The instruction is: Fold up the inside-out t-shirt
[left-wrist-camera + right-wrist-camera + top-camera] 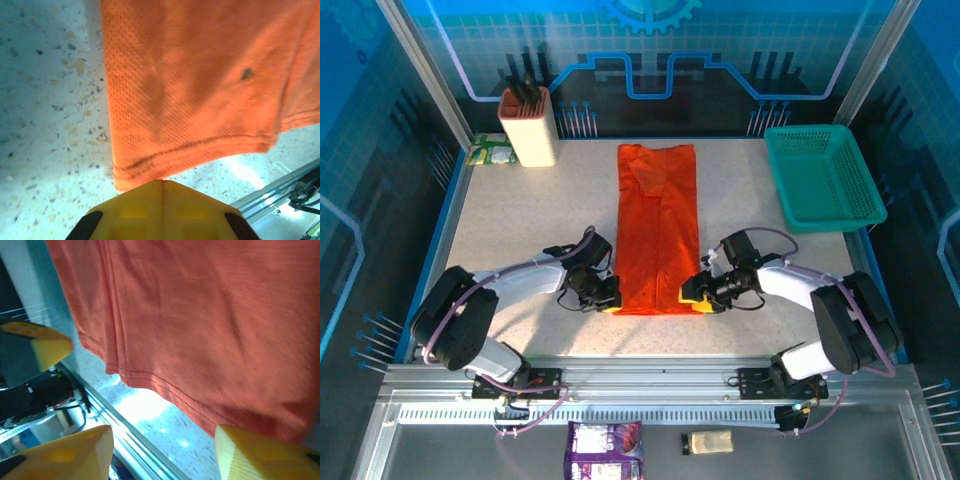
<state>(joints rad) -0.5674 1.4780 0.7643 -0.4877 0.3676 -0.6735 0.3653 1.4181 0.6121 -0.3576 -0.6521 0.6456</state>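
A robotics lab cell: speckled table [520, 220], aluminium rails [660, 385], blue circuit-print panels [720, 40].

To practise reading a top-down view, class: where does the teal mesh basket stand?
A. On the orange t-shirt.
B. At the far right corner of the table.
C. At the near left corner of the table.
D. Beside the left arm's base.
B: the teal mesh basket stands at the far right corner of the table, apart from the orange t-shirt lying in the middle.
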